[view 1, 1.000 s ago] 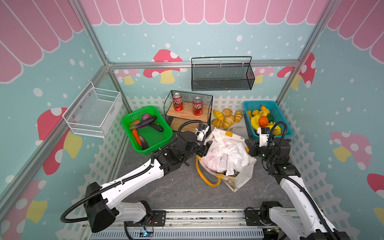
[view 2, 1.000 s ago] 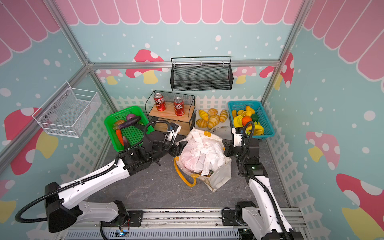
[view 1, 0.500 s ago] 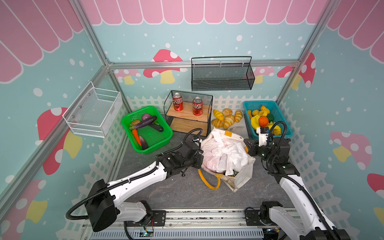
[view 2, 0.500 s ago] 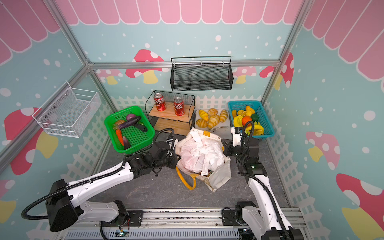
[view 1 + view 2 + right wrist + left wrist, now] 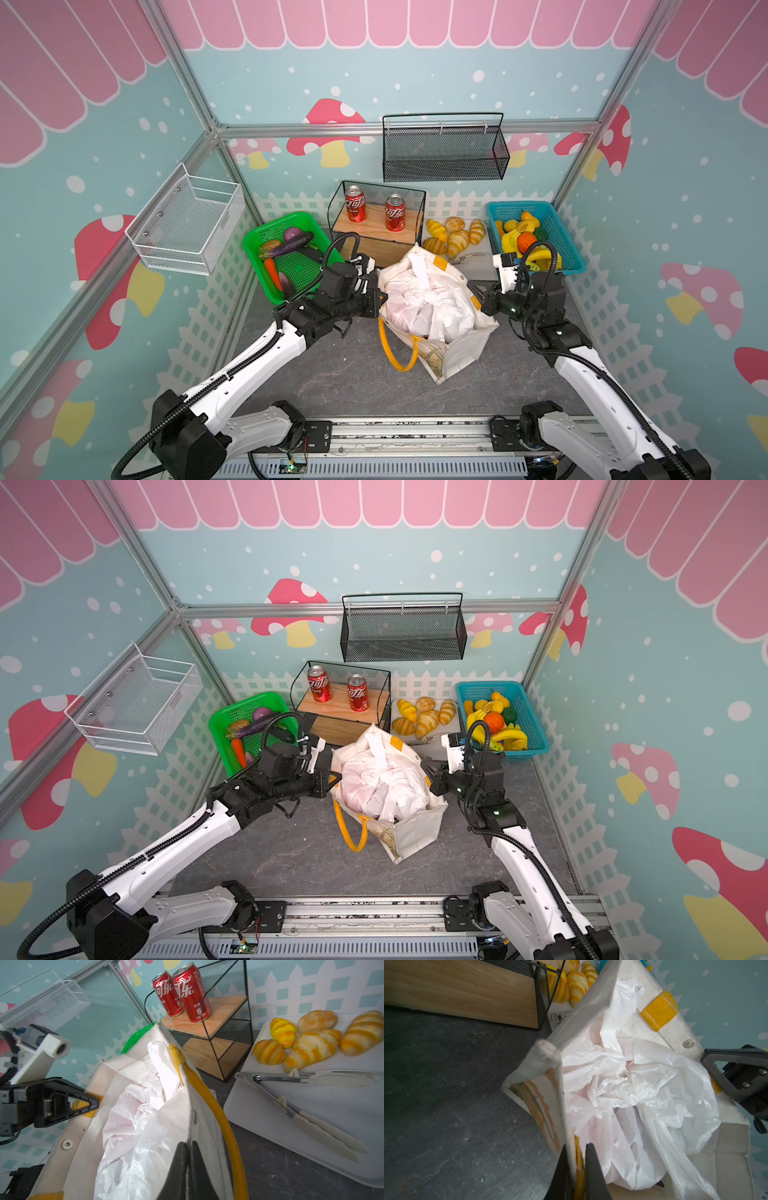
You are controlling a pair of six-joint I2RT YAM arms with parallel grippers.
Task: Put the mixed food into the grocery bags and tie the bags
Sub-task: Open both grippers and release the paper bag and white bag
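The only readable writing is sitting on the two red cans (image 5: 187, 995) on the wire rack (image 5: 376, 232) — white Chinese Coca-Cola characters running down each can. The cream tote (image 5: 457, 353) is showing a faded orange print on its side, too blurred to read. The tote is standing mouth-up in the middle of the tabletop (image 5: 324, 374), just in front of the rack, its long axis running from the back toward the front and slanting a little to the right. The crumpled white plastic bag (image 5: 428, 295) is filling its mouth and hiding whatever is inside. The left claw (image 5: 576, 1147) is pinching the tote's left rim, fingers closed on the fabric — and the right claw (image 5: 188, 1145) is clamping the opposite rim, jaws nearly together on the cloth, just inside the yellow handle (image 5: 218, 1109).
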